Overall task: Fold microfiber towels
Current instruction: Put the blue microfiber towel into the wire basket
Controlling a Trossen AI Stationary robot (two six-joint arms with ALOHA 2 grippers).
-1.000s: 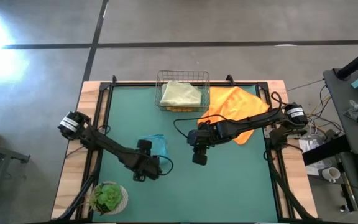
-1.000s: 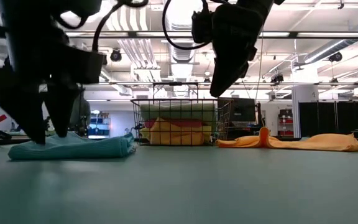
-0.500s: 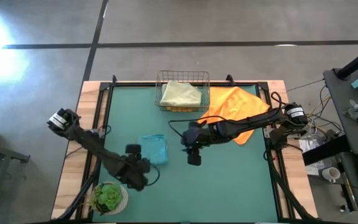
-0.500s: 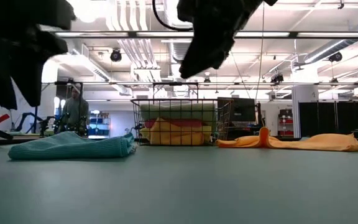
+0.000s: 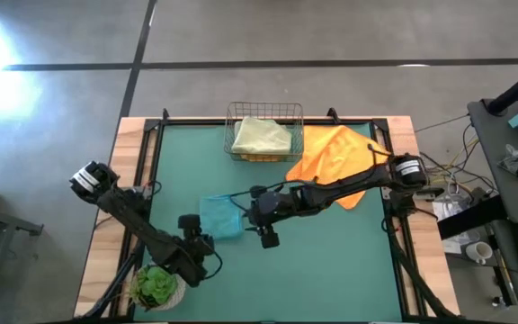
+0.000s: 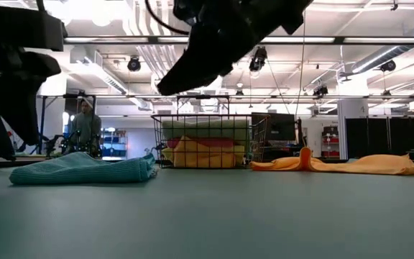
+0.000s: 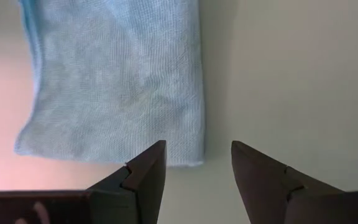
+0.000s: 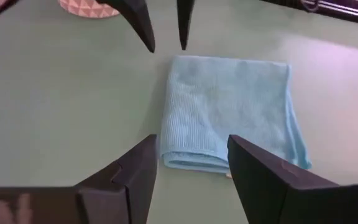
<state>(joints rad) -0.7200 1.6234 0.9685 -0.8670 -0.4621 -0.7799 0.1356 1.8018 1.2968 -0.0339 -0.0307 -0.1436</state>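
Note:
A teal towel [image 5: 221,217] lies folded flat on the green mat [image 5: 331,261], left of centre. My left gripper [image 7: 197,146] stands open just off the towel's near-left edge [image 7: 166,163], touching nothing. My right gripper [image 8: 191,140] is open as well and hovers above the mat at the towel's right side [image 5: 246,216], slanting down toward it. An orange towel [image 5: 335,160] lies spread out beside the wire basket [image 5: 265,133]. A pale green towel [image 5: 261,137] lies on top inside the basket.
A potted plant [image 5: 157,286] stands at the near left corner, close to my left arm. The basket sits at the far edge in the middle. Bare mat lies toward the near right. A person [image 6: 85,126] stands in the room beyond the table.
My left gripper has drawn back from the teal towel toward the table's near left corner, rolling as it went. My right gripper has moved toward the table's left edge, up to the towel, and tipped from pointing steeply down to a shallower slant. The towel has stayed flat.

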